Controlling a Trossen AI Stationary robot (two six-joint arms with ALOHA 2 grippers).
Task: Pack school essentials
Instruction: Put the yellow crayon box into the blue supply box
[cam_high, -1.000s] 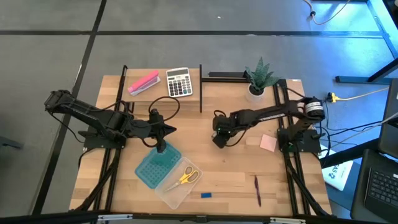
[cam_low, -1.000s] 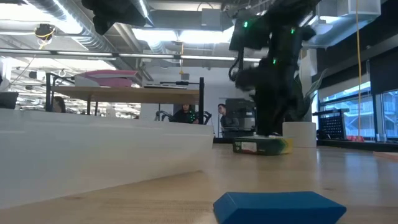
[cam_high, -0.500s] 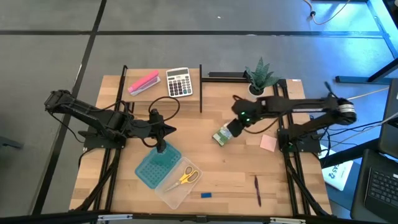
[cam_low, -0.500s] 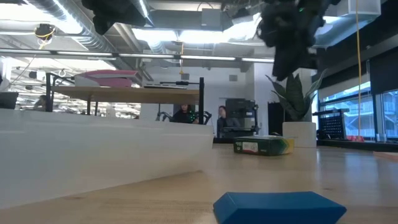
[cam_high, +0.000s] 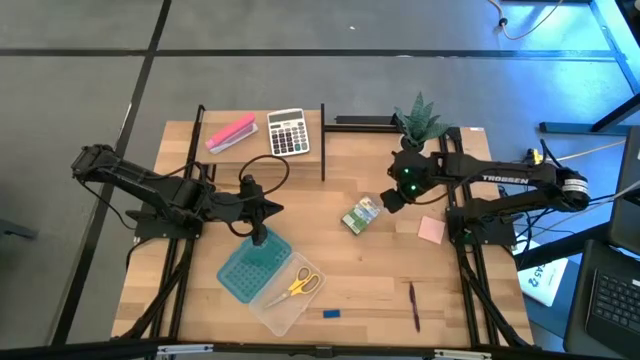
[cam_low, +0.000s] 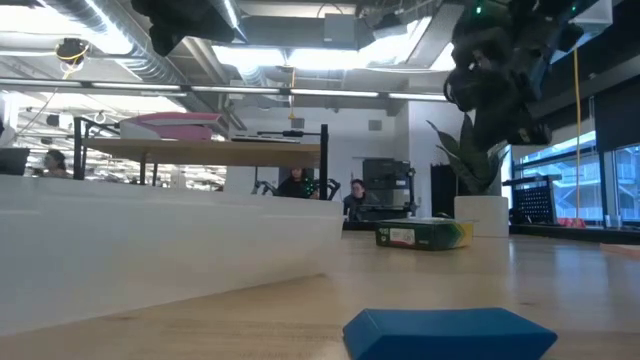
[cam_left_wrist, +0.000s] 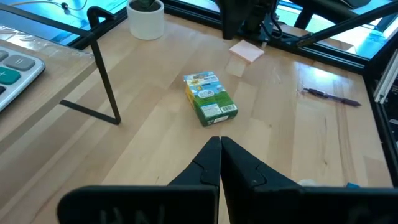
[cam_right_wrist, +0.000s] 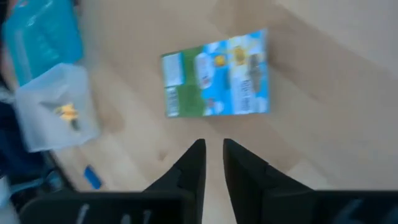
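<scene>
The yellow-green crayon box (cam_high: 361, 215) (cam_right_wrist: 217, 73) lies flat on the table's middle and shows in the low view (cam_low: 423, 234) and the left wrist view (cam_left_wrist: 210, 99). My right gripper (cam_high: 386, 200) (cam_right_wrist: 213, 152) hangs raised just right of it, narrowly open, touching nothing. Yellow-handled scissors (cam_high: 300, 283) lie inside a clear container (cam_high: 283, 305) beside its blue lid (cam_high: 247, 268). My left gripper (cam_high: 258, 237) (cam_left_wrist: 220, 158) is shut, raised over the lid's far corner. The blue eraser (cam_high: 331, 314) (cam_low: 450, 330) and dark-red pen (cam_high: 413, 305) lie near the table's near edge. No pencil shows.
A grey calculator (cam_high: 288, 132) and a pink block (cam_high: 230, 132) sit on a raised shelf at the far edge, next to a potted plant (cam_high: 420, 125). A pink note pad (cam_high: 431, 229) lies near the right arm's base. Bare wood lies between crayon box and container.
My right gripper has risen off the crayon box and drawn back toward the table's right and far side. The box, hidden beneath it a second ago in the high view, now shows and has stayed where it was.
</scene>
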